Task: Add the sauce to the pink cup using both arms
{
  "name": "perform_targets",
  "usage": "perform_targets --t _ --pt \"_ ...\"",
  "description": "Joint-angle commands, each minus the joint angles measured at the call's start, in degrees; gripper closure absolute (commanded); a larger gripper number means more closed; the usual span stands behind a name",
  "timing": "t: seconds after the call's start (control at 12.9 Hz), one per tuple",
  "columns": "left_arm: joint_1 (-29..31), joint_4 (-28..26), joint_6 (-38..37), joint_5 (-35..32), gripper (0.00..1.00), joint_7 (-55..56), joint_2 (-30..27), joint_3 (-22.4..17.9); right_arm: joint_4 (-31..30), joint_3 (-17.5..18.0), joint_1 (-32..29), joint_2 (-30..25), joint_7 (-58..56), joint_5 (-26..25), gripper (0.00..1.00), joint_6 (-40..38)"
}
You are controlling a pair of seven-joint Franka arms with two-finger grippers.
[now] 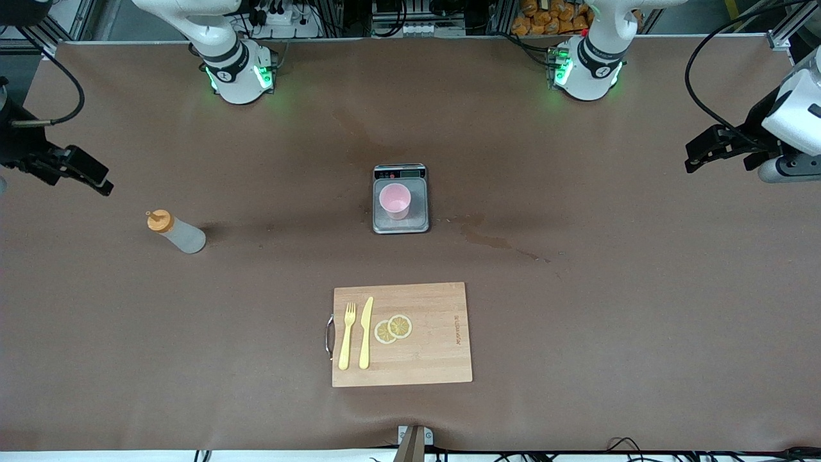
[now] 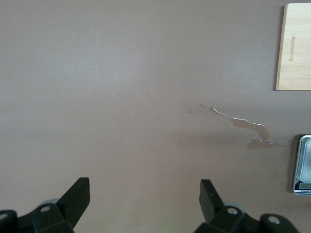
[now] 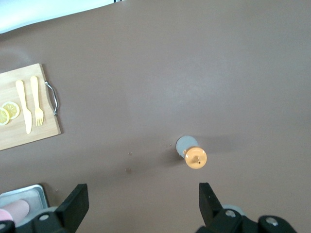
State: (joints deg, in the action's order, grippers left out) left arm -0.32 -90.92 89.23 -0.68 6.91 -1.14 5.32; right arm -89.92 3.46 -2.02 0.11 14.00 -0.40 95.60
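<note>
Standing upright on a small scale (image 1: 401,215) at mid-table, the pink cup (image 1: 395,200) seems placed there so whatever goes into it can be weighed; I cannot tell whether it holds any sauce. The sauce bottle (image 1: 176,231), orange cap on, stands on its own toward the right arm's end of the table, well apart from the cup. The left arm waits while the right arm moves, both drawn back to the table's ends: the right gripper (image 3: 142,206) hangs above the cloth near the bottle with its fingers spread wide and empty, and the left gripper (image 2: 145,201) is likewise parted over bare cloth. Nearer the front camera lies a wooden board (image 1: 436,333) with a fork (image 1: 347,336), knife (image 1: 365,332) and lemon slices (image 1: 393,328). A wet streak (image 1: 494,240) marks the brown cloth (image 1: 609,308) beside the scale, which would fit either an earlier spill or a finished pour.
</note>
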Motion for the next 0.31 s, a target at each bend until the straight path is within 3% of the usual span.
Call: perform_targets --t 0.0,0.23 --pt "-0.6 -0.3 0.2 0.3 0.00 -0.4 -0.5 -0.8 3.3 0.2 -0.3 2.0 -0.5 -0.8 0.00 -0.5" --pt "-0.7 -0.3 0.2 0.3 0.00 -0.4 -0.4 -0.8 4.5 0.3 0.5 1.7 -0.3 -1.6 0.00 -0.1"
